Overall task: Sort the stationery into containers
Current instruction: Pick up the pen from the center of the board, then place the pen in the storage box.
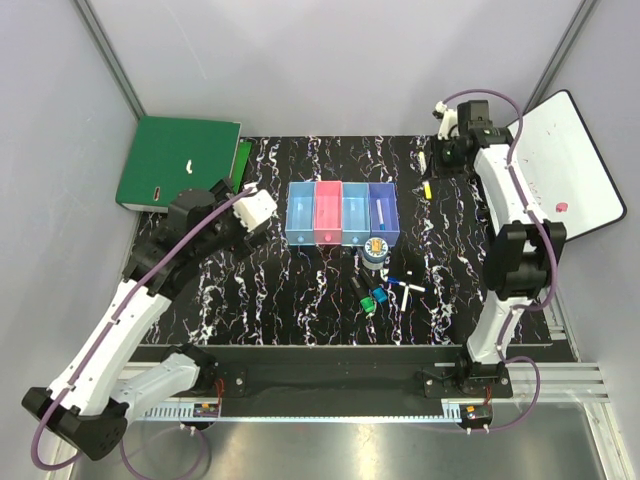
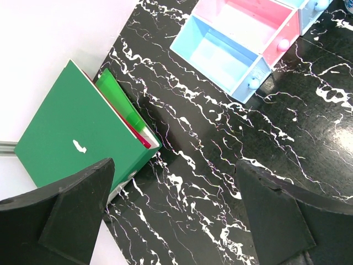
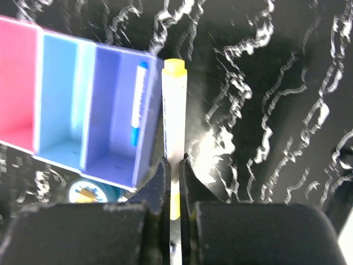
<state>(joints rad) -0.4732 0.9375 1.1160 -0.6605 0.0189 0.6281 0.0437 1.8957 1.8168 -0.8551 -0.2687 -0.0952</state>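
Pen (image 3: pixel 173 110) pinched around its middle in my right claw (image 3: pixel 172 172), near desk's far edge, right of purple bin (image 3: pixel 110 138). Thin grip: could pivot, slip, miss bin. Left claw (image 2: pixel 174 187) gaping, holds nothing.

Tape roll (image 1: pixel 375 250) lies just before the bins (image 1: pixel 301 212)

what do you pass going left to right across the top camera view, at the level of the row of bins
green ring binder → first light blue bin → pink bin → second light blue bin → purple-blue bin → yellow-capped pen → white board
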